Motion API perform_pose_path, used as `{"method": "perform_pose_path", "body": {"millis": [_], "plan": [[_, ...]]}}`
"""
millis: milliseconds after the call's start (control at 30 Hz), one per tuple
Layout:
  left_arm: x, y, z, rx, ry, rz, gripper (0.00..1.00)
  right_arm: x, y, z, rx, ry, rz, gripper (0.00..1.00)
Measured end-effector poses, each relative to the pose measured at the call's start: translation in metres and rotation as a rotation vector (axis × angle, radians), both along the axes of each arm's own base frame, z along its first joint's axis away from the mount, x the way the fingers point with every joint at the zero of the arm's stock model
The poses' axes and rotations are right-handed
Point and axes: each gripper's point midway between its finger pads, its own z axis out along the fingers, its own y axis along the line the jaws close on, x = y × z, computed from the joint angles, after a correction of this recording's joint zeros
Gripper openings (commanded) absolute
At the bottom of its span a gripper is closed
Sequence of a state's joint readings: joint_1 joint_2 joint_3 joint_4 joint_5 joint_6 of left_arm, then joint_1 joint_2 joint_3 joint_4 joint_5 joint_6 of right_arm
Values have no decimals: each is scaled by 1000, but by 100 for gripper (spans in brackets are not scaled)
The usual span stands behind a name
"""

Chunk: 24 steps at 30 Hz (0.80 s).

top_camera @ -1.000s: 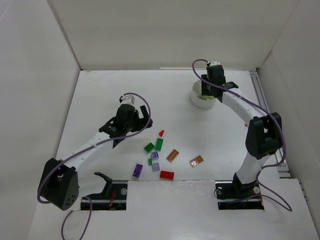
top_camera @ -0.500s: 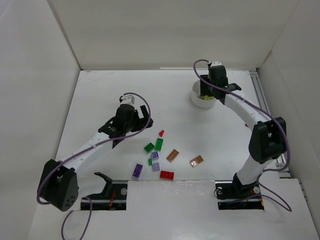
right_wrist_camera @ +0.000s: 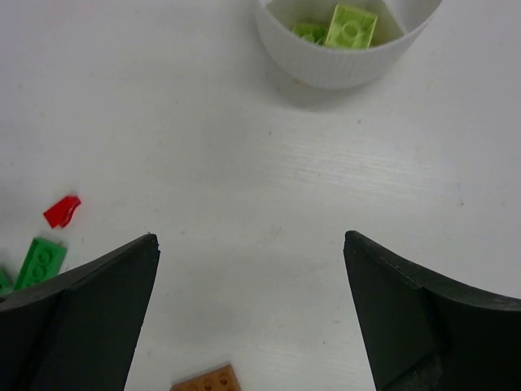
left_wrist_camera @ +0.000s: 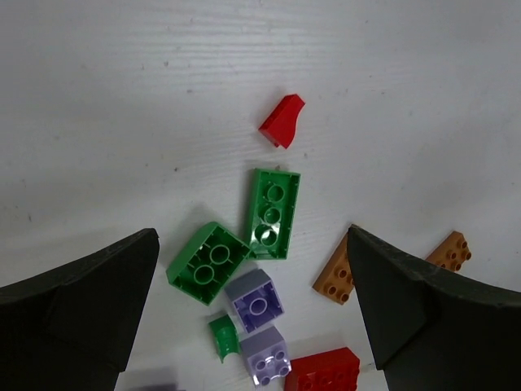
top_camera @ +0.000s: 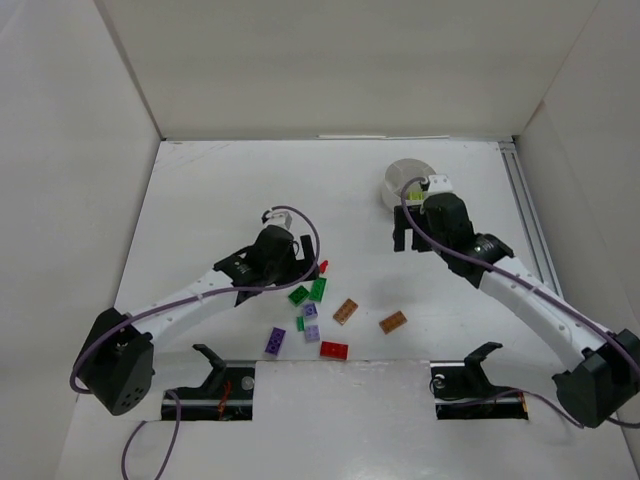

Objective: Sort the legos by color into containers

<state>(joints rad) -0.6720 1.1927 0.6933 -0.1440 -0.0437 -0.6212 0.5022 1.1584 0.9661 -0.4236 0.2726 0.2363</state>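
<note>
- Legos (top_camera: 310, 311): loose scatter on the table, well apart from the dish (top_camera: 398, 176), on its near-left side. Two lime bricks (right_wrist_camera: 352, 24) already lie in one wedge of the dish.
- Handling, judged: hard, light, smooth plastic. It will not crush, but it can skid or flip out of a pinch. The best hold is across two flat side walls, not over the studs.
- Easiest pick, judged: the red slope (left_wrist_camera: 282, 121), alone at the scatter's dish-ward edge. The green bricks (left_wrist_camera: 273, 213) lie crowded against each other and the lilac bricks (left_wrist_camera: 256, 301).
- Left gripper (left_wrist_camera: 251, 235): fingers apart, holding nothing, above the scatter.
- Right gripper (right_wrist_camera: 249, 238): fingers apart, empty, just on the near side of the dish.
- Change: the Right gripper has left its place over the dish and drawn back toward the scatter. The Left gripper has moved in over the bricks. The scatter is unmoved.
</note>
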Motion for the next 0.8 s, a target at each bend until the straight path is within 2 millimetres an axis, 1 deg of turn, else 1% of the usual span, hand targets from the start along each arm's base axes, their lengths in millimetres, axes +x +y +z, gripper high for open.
{"method": "perform_pose_path", "body": {"millis": [67,100,133,233,267,333,367,433,567,667,767,800], "plan": [[-6,3,-6,13,31,33,99,-19,5,-10,8,28,20,100],[-7,8,-10,23,45,61,95,-27,6,-14,14,39,27,100],[-10,12,-15,32,65,90,95,-34,7,-18,19,47,33,100],[-19,24,-29,59,117,146,91,-50,6,-23,34,65,30,100],[-22,26,-33,64,129,155,91,-52,5,-24,40,67,24,100],[-27,29,-40,72,151,165,87,-55,2,-25,41,73,12,100],[-29,30,-42,74,156,166,85,-55,2,-24,45,72,4,100],[-32,28,-43,76,160,158,84,-56,-1,-24,45,71,-10,100],[-38,22,-47,81,172,140,84,-57,-4,-26,37,78,-28,100],[-40,21,-52,90,189,146,84,-58,-5,-28,36,82,-35,100],[-42,21,-60,115,204,156,80,-59,-7,-33,30,93,-42,100],[-44,21,-64,129,210,157,76,-60,-7,-34,27,97,-44,100]]}}
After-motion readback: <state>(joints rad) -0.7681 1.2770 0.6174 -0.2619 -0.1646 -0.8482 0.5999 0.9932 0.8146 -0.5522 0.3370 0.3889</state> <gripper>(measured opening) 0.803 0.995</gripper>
